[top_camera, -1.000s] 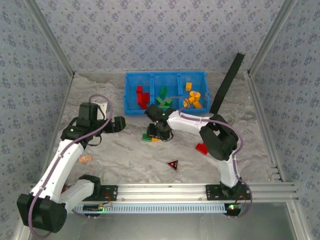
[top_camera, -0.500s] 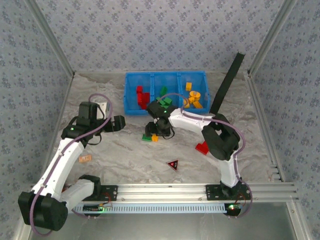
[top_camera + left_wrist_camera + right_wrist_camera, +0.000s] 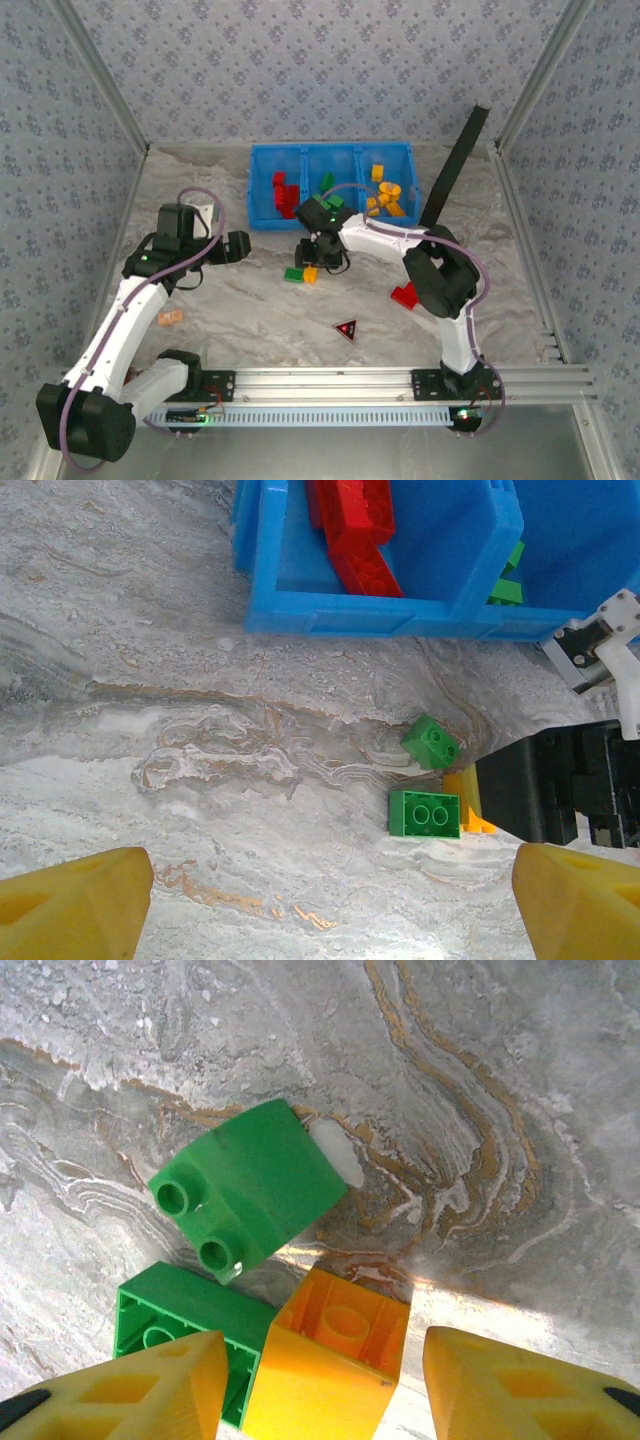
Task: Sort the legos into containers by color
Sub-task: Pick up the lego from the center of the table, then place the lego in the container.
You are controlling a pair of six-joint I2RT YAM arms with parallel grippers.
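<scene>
The small orange plastic brick (image 3: 330, 1355) lies on its side on the marbled tabletop (image 3: 480, 1110), right between my right jaws. They're spread open either side of it, not gripping. Two green studded bricks are huddled just beside it, one tipped over (image 3: 250, 1195) and one flat (image 3: 160, 1335). My left jaws are wide open too, nothing in them. The blue three-compartment plastic tray (image 3: 330, 149) nearby has reds left, greens middle, yellow-oranges right. One red brick (image 3: 403, 296) lies loose by my right arm.

Lab robot enclosure: patterned wall panels (image 3: 320, 70), aluminium frame (image 3: 350, 381).
</scene>
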